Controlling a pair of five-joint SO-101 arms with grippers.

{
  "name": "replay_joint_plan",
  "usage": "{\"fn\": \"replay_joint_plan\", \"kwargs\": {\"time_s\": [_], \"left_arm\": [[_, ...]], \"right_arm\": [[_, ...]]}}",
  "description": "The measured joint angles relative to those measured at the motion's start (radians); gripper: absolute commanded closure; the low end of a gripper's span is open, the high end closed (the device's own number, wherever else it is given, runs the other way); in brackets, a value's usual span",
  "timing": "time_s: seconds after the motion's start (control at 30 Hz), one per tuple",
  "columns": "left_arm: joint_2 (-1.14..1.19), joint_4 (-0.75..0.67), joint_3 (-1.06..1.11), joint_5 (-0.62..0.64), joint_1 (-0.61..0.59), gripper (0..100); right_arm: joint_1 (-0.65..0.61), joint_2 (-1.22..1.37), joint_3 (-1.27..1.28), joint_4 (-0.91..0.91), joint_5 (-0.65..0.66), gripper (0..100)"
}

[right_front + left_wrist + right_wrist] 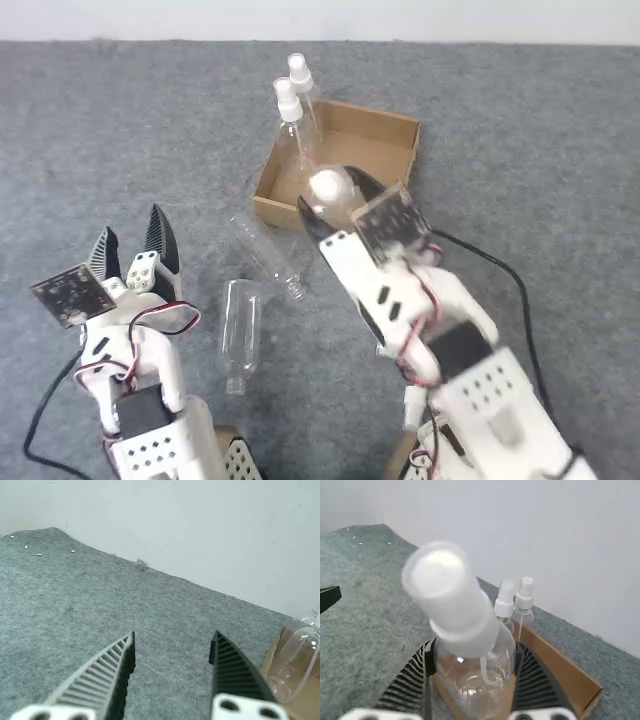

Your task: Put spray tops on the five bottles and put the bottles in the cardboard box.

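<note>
The right claw [332, 205] was clamped on a clear bottle [470, 680] wearing its spray top [447, 595], held above the near wall of the cardboard box [395, 135]. Inside the box stood 2 more topped bottles [297, 135] (side by side, toward its left side). The left claw [174, 636] hung spread apart, holding nothing, over the grey table [520, 150]. Between the arms, 2 bare bottles [240, 335] lay on their sides.
</note>
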Motion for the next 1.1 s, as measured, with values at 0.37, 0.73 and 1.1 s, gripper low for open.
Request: {"fn": "replay_joint_plan", "kwargs": {"time_s": [0.37,0.73,1.1], "left_arm": [[0.000,0.000,0.000,0.000,0.000,77],[0.000,0.000,0.000,0.000,0.000,77],[0.000,0.000,0.000,0.000,0.000,77]], "right_arm": [[0.000,0.404,-0.242,-0.048,0.000,99.2],[0.000,0.698,-0.414,-0.098,0.000,99.2],[0.000,0.931,-0.582,-0.098,-0.008,99.2]]}}
